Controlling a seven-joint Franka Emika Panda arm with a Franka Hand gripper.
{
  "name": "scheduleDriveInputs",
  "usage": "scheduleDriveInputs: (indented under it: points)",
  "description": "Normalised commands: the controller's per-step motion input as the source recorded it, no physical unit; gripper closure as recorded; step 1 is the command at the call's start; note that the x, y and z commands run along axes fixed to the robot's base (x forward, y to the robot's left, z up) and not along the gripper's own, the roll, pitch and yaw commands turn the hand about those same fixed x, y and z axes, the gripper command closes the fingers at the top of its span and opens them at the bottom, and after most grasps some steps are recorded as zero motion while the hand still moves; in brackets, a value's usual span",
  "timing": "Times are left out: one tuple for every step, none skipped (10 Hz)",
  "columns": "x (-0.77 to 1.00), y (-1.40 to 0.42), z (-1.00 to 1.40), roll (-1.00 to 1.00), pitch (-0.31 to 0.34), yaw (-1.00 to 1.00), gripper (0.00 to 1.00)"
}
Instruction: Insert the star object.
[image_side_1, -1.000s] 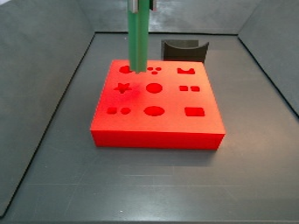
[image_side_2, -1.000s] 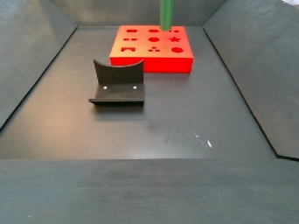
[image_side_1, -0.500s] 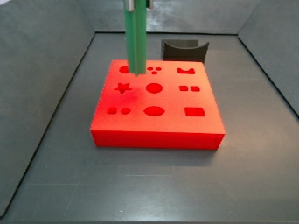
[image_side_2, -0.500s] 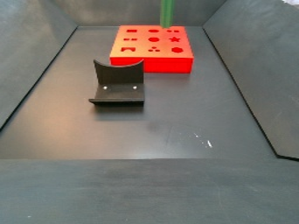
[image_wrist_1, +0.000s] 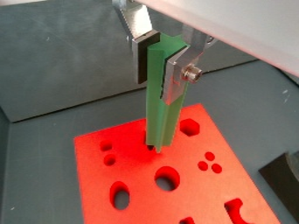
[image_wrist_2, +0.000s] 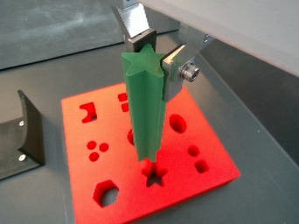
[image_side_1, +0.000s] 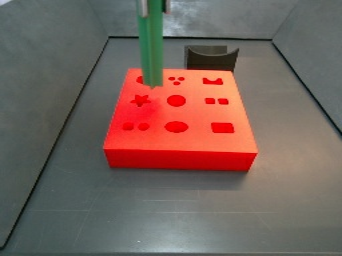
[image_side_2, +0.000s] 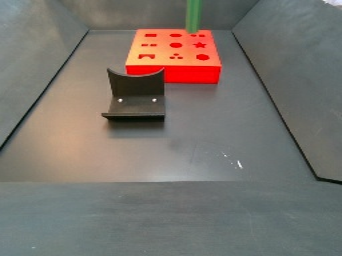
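Gripper (image_wrist_1: 159, 54) points straight down over the red block (image_side_1: 181, 125), its flat silver fingers (image_wrist_1: 140, 19) clamped on the upper end of the star object (image_wrist_1: 163, 92), a long green rod with a star-shaped cross-section that hangs upright. In both wrist views the rod's lower end is just above the block's top face; in a wrist view it sits close to the star-shaped hole (image_wrist_2: 152, 178), though whether it touches the surface cannot be told. In a side view the rod (image_side_1: 151, 45) stands over the block's left part, with the star hole (image_side_1: 139, 100) at about 7 o'clock from its tip. Compared with a second ago, the rod has shifted slightly left across the block, toward the star hole, at much the same height. The fixture (image_side_2: 135, 96) stands on the grey floor (image_side_2: 201, 140) close beside the block, at about 7 o'clock from it, unmoved.
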Motion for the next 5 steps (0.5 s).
scheduleDriveInputs:
  points:
    - [-0.13, -0.06, 0.00, 0.23, -0.061, 0.05, 1.00]
    - [0.00, 0.00, -0.03, 0.00, 0.000, 0.00, 1.00]
    - [0.00, -0.01, -0.11, -0.04, -0.061, 0.00, 1.00]
    - [0.00, 0.00, -0.27, -0.07, -0.107, 0.00, 1.00]
    - [-0.05, 0.00, -0.39, -0.10, -0.141, -0.04, 1.00]
